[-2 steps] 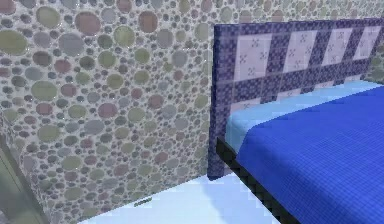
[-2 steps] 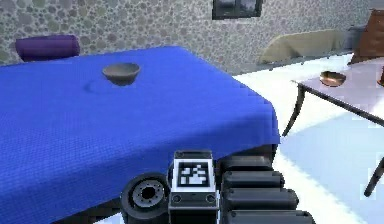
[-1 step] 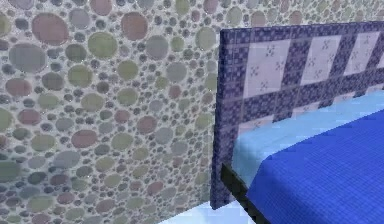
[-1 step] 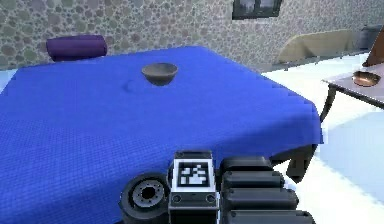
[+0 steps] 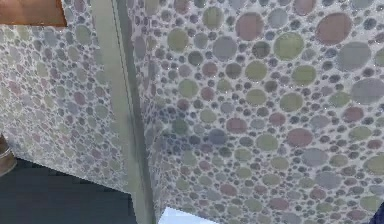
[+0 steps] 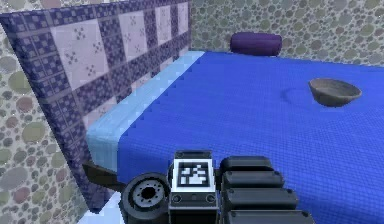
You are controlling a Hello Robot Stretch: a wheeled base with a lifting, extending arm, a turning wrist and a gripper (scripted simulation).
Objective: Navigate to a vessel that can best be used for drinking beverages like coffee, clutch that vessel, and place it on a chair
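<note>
Arm side view: a bowl (image 6: pixel 334 92) on a bed (image 6: pixel 220 120) is shown; mug judged not yet fetched; state of fingers (image 6: pixel 146 197) cannot be told.

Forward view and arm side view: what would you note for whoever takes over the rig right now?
Pincer: dark body at the arm side view's bottom edge; cannot tell whether it holds anything.
Things: a blue bed alongside, with a bowl and a purple pillow on it; the bowl looks unsuited to coffee. Ahead, a dotted wall close up.
Done: nothing confirmed.
Left: find a cup, grasp it, set it on a chair.
</note>
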